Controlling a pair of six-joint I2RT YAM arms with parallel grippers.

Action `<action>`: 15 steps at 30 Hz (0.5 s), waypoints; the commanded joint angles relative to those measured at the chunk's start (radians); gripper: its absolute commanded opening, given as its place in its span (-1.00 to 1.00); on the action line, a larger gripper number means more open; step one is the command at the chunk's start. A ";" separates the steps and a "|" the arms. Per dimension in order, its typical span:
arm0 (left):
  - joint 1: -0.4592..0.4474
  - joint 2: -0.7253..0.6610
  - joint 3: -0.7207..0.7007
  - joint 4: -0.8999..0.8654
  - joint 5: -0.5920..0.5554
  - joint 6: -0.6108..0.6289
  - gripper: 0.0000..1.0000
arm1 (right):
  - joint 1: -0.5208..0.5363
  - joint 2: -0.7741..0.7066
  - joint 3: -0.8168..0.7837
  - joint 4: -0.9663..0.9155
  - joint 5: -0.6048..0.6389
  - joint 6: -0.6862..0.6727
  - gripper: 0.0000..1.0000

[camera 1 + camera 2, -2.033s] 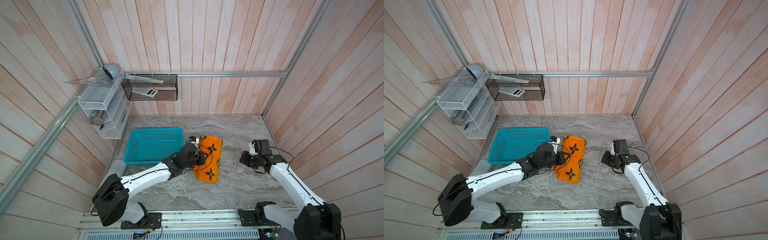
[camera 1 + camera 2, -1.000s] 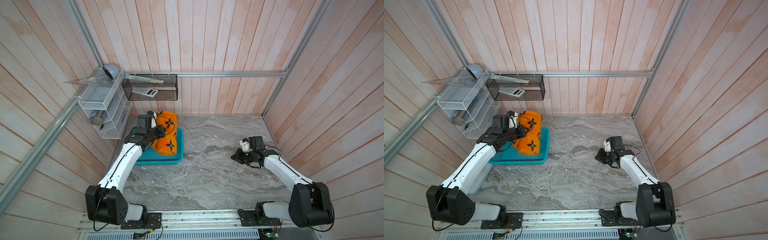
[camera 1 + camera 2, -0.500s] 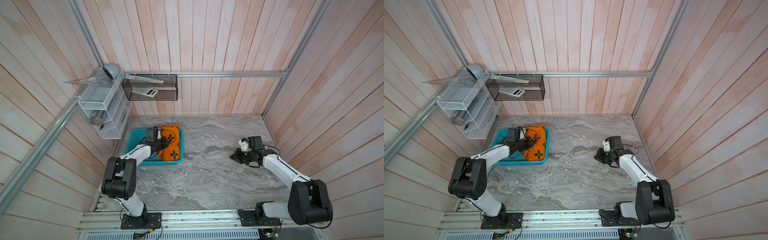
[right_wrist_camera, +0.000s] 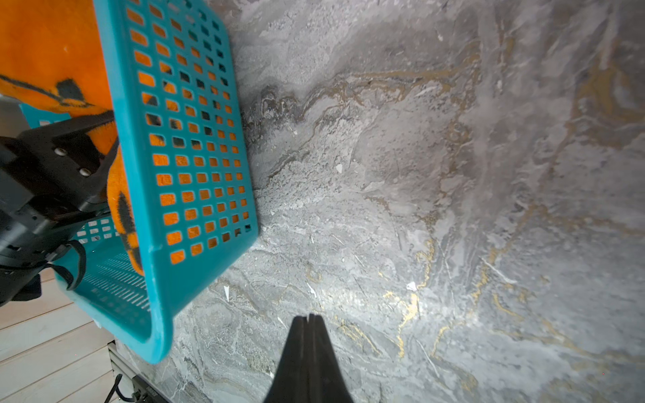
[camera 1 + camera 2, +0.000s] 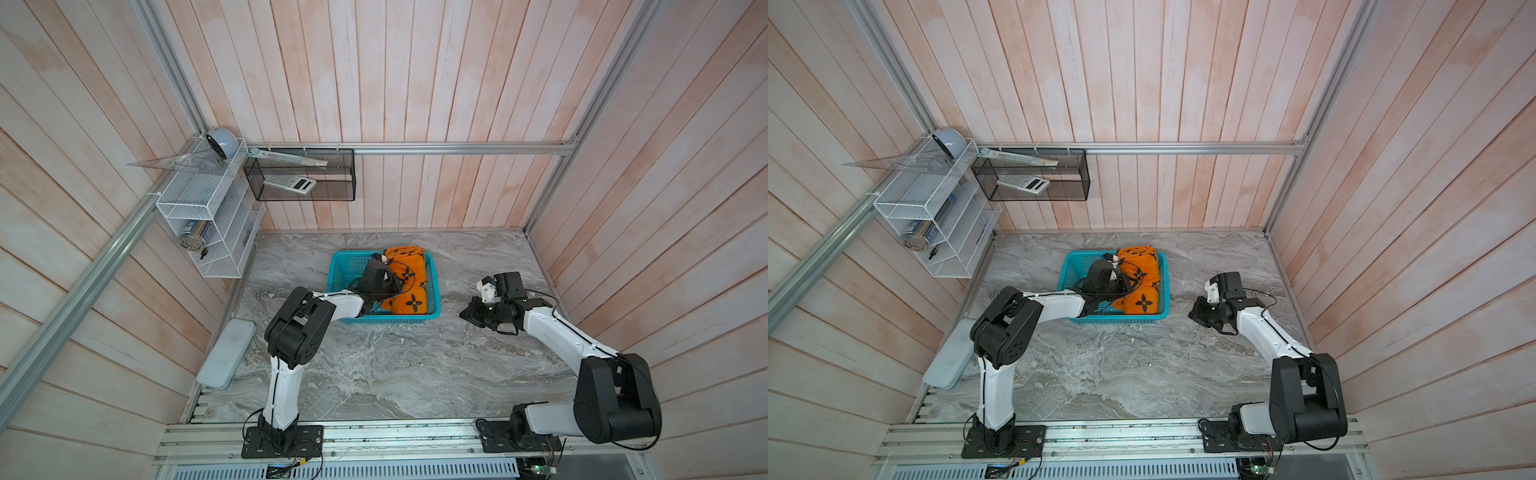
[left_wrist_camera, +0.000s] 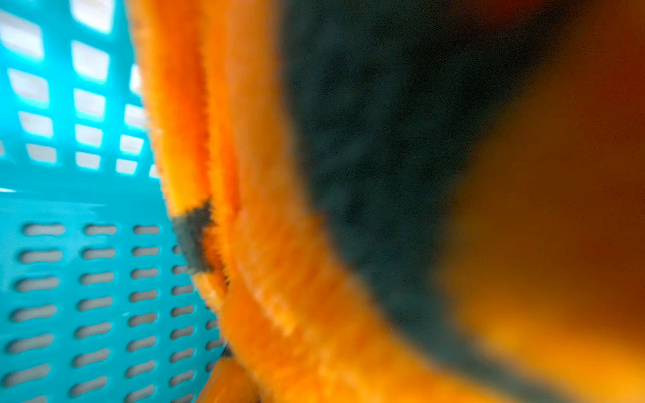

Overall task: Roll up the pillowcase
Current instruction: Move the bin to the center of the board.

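Orange plush pillowcase (image 5: pixel 409 274) (image 5: pixel 1142 270), printed with black flower motifs, lies rolled into a thick bundle inside the teal perforated plastic basket (image 5: pixel 395 319) (image 5: pixel 1121 319). It fills the side of the basket nearer the right arm, with its long axis running from the front wall towards the back wall. The basket stands on the grey marble-patterned tabletop (image 5: pixel 395 374), towards its rear. The left pincer (image 5: pixel 392 284) (image 5: pixel 1125 284) reaches into the basket and is clamped on the roll; in the right wrist view its black fingers (image 4: pixel 87 122) press on the orange pile from two sides. The right pincer (image 5: pixel 467 311) (image 4: pixel 309 322) sits low over bare tabletop just beside the basket, its jaws pressed together and holding nothing.
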 commanded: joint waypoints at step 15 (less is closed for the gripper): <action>0.005 -0.131 0.038 -0.353 0.045 0.136 0.99 | -0.019 0.019 0.076 -0.118 0.077 -0.033 -0.94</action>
